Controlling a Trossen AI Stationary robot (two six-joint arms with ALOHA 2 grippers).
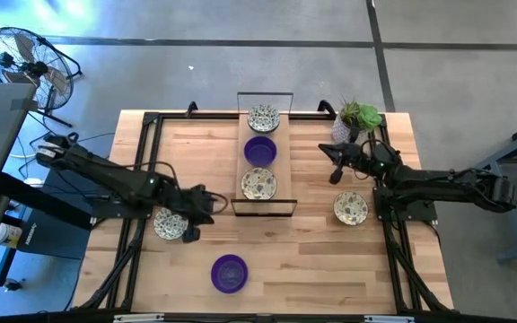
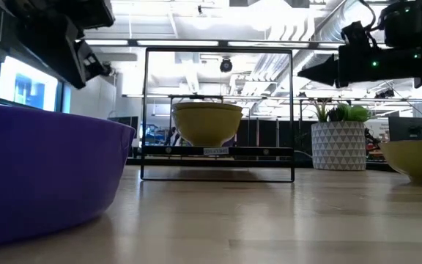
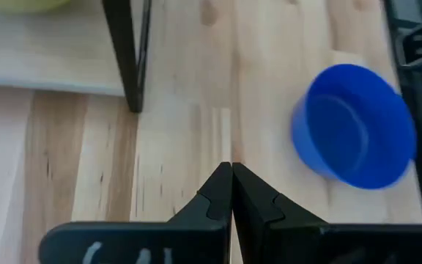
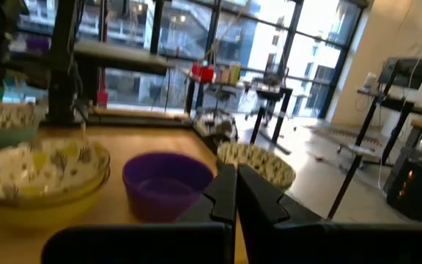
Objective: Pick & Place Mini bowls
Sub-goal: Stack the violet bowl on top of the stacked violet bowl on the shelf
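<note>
Looking down on the desk [image 1: 312, 260], pale wooden planks in a black metal frame, six small round bowls are spread out. Three sit in a line on a light strip inside a thin black wire frame [image 1: 265, 152] at centre top: a speckled cream bowl [image 1: 263, 117] farthest up, a purple bowl [image 1: 259, 151] in the middle, another speckled bowl [image 1: 258, 184] lowest.

The left pincer [image 1: 210, 204], fingers pressed together and empty, hangs left of centre. A fourth speckled bowl [image 1: 170, 224] lies just below-left of it, partly under the arm, and a smooth purple bowl [image 1: 229, 273] sits alone at lower centre, well apart from it. In the left wrist view that bowl [image 3: 354, 126] shows ahead of the closed tips.

The right pincer [image 1: 336, 174], also shut on nothing, hovers right of the wire frame. A speckled bowl [image 1: 351, 208] lies just below-right of it. A white patterned pot with a spiky green plant [image 1: 353, 119] stands at upper right.
</note>
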